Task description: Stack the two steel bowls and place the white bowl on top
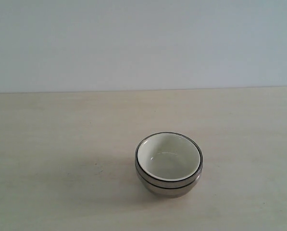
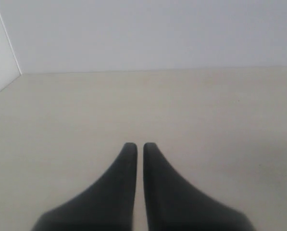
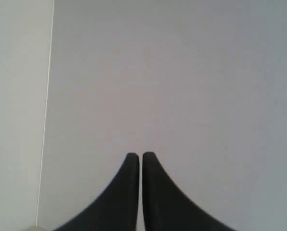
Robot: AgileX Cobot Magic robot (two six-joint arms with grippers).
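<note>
While the white bowl point(image 1: 168, 156) sits nested inside the two steel bowls point(image 1: 169, 189), the stack stands upright on the pale table point(image 1: 61, 144), well apart from the wall point(image 1: 133, 43) at the table's far edge. Only steel rims and a shiny band of outer side show around the white bowl. The left gripper point(image 2: 135, 145) hangs over bare table, clenched almost tip to tip on nothing. The right gripper point(image 3: 134, 155), likewise clenched and empty, faces the wall.

Soft, even, bright light; colours washed-out and slightly hazy. A faint shadow lies on the surface point(image 1: 85, 173) left of the bowls point(image 1: 168, 163). Wrist views blur near the lens.
</note>
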